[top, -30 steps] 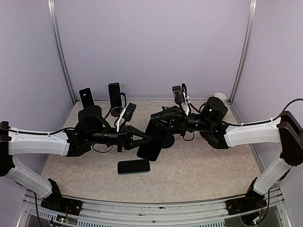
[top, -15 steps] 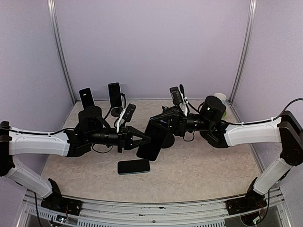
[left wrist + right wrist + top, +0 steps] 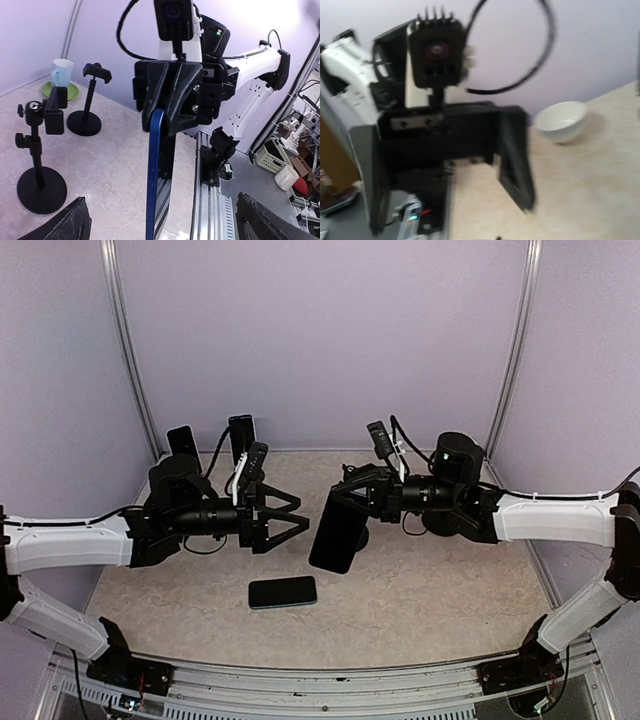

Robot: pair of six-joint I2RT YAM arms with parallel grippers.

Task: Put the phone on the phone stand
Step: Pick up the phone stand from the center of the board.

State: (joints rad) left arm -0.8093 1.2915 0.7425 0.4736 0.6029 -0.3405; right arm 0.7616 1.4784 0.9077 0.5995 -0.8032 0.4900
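Phone [image 3: 337,532] clear of left end effector [image 3: 297,514]

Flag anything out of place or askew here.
A dark phone lies flat on the table near the front, not propped up. The blue-edged phone hangs tilted in mid-air, pinched at its upper end by the right gripper; the left gripper stands open beside it, not touching. Nothing looks spilled or broken.

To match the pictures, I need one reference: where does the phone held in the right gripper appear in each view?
Top external: the held phone, at centre.
Left wrist: held phone at centre, edge-on, blue rim towards the camera.
Right wrist: not discernible; the picture is blurred.
Shared landmark: the open left gripper, seen in all three views.
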